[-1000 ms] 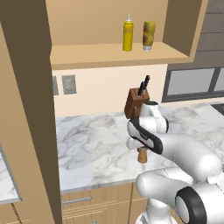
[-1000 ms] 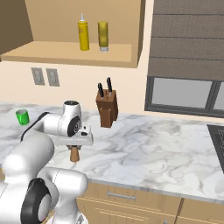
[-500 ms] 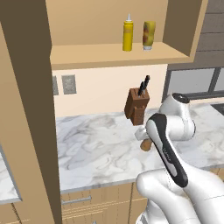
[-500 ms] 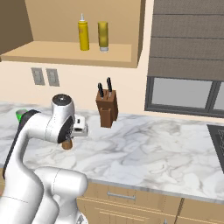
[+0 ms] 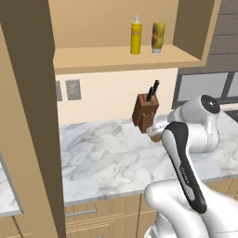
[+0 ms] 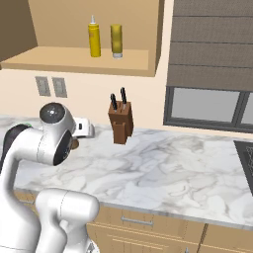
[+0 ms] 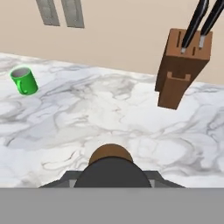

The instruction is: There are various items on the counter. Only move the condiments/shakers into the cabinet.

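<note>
My gripper (image 7: pixel 111 171) pinches the brown shaker (image 7: pixel 110 154), left of knife block (image 7: pixel 183 65); light, rigid, smooth — grip mid-body.

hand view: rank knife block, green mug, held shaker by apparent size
1. knife block, largest.
2. shaker, held in the shut tool. It sits right at the camera and is partly hidden, so its apparent size is inflated.
3. green mug, smallest, but farther away; its true rank against the shaker is unsure.
</note>
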